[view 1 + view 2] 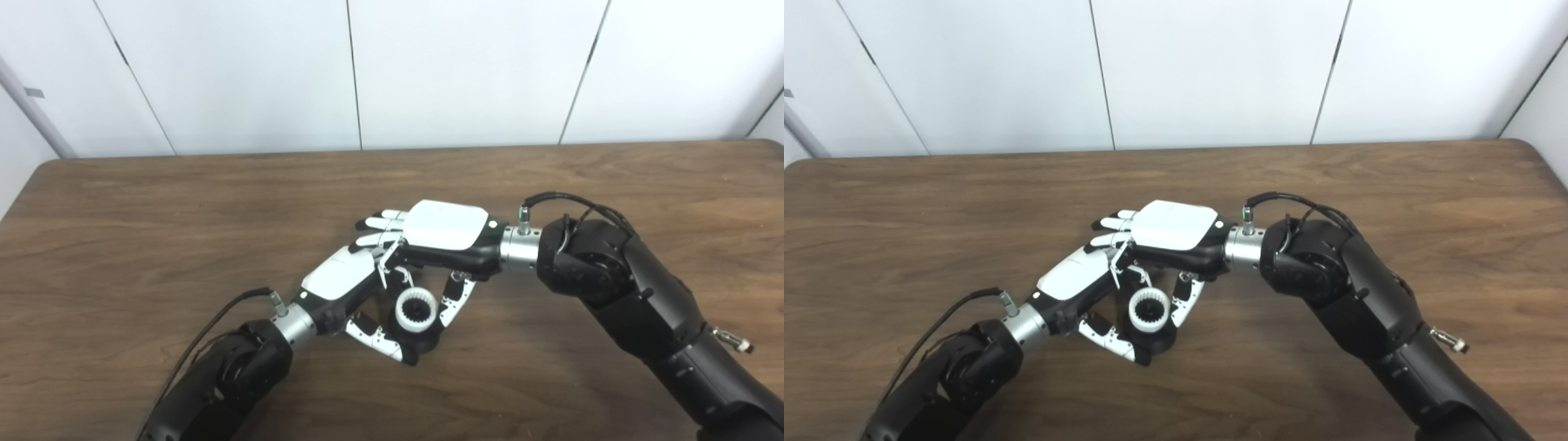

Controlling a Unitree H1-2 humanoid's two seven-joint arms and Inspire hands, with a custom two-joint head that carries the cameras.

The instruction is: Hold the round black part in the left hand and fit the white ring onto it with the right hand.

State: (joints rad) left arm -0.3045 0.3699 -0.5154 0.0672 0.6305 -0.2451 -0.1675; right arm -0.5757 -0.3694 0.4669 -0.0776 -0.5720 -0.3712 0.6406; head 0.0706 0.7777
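My left hand (343,278) is shut on the round black part (425,338), holding it between thumb and fingers just above the table. The white ring (416,310), toothed on the inside, sits on top of the black part, and its whole circle shows. My right hand (447,236) hovers palm-down over the left hand. Its thumb (454,299) comes down against the ring's right side and one bent finger reaches the ring's far rim. Its other fingers stretch out to the left. The ring also shows in the right eye view (1149,310).
The brown wooden table (184,208) spreads wide on all sides of the hands. A white panelled wall stands behind its far edge. A black cable (569,199) loops over the right wrist.
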